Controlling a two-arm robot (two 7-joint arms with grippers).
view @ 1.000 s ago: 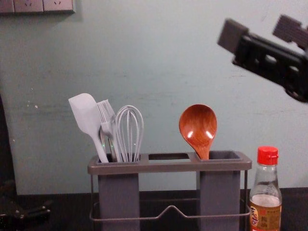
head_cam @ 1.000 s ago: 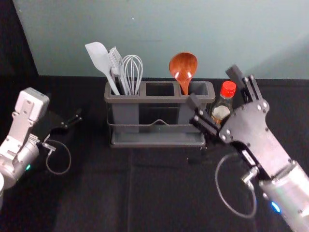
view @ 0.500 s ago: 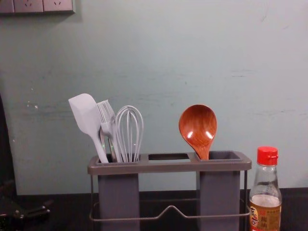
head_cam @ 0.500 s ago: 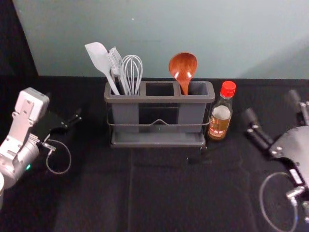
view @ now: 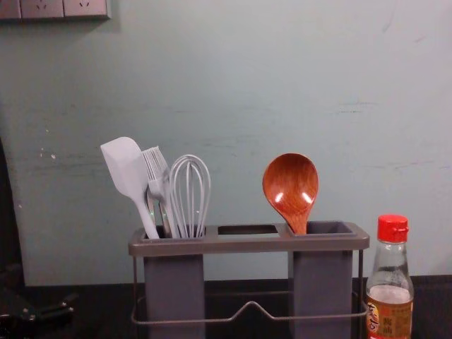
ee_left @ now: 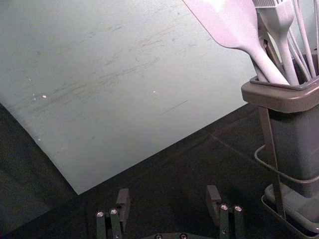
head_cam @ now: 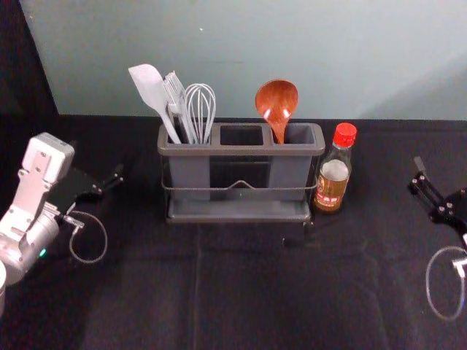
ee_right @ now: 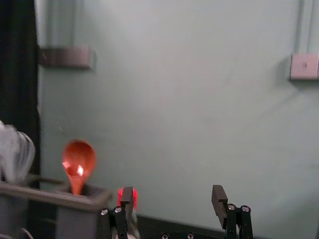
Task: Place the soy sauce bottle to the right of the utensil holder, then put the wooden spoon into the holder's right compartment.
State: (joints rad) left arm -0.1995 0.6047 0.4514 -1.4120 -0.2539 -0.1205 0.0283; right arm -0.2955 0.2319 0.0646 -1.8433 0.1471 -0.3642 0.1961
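Observation:
The wooden spoon [head_cam: 276,103] stands bowl-up in the right compartment of the grey utensil holder [head_cam: 241,149]. Just right of the holder, the soy sauce bottle [head_cam: 334,171] is upright on the table with its red cap on. At the right edge of the head view is my right gripper [head_cam: 430,191], away from the bottle; the right wrist view has the right gripper [ee_right: 172,199] open and empty. My left gripper [head_cam: 109,186] is parked left of the holder; in the left wrist view the left gripper [ee_left: 168,201] is open, nothing between its fingers.
A white spatula [head_cam: 152,93], a brush and a whisk [head_cam: 200,109] stand in the holder's left compartment. Behind everything rises a plain wall, with socket plates [view: 65,8] at the upper left of the chest view. Black cloth [head_cam: 241,292] covers the table.
My right gripper has drawn back to the right, away from the holder and bottle, and out of the chest view. The bottle, spoon and left arm have stayed put.

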